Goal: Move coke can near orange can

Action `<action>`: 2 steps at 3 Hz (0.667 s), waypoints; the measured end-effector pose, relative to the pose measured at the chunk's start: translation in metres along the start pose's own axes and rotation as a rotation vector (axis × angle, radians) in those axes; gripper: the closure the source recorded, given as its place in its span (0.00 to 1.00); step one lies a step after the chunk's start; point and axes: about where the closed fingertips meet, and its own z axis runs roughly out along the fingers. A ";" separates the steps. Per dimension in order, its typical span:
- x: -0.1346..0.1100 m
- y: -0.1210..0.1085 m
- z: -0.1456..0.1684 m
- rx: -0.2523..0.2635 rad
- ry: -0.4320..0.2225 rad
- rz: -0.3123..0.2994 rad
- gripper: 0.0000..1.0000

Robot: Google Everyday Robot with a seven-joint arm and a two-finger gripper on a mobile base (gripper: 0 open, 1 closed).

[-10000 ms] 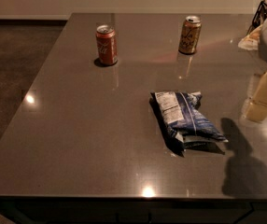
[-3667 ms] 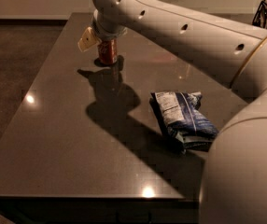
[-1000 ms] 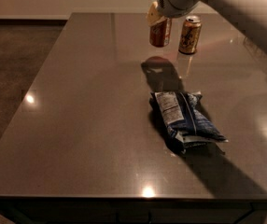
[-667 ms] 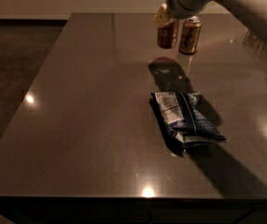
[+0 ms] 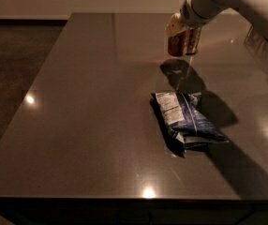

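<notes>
Red coke can [image 5: 174, 47] upright, clamped in gripper [image 5: 176, 31] at table's far right, just beside amber orange can [image 5: 193, 40].

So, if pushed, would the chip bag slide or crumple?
The chip bag looks crinkled and puffy, so it is probably light and may crumple first. The table is glossy, so the bag would likely slide easily. The end effector is farther back, gripping the coke can beside the orange can.

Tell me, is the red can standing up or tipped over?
Upright. The coke can hangs straight in the gripper, seemingly just above the table, right beside the orange can.
</notes>
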 end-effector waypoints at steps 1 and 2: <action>0.011 -0.012 0.006 -0.019 -0.001 0.039 0.82; 0.020 -0.022 0.012 -0.031 0.001 0.077 0.58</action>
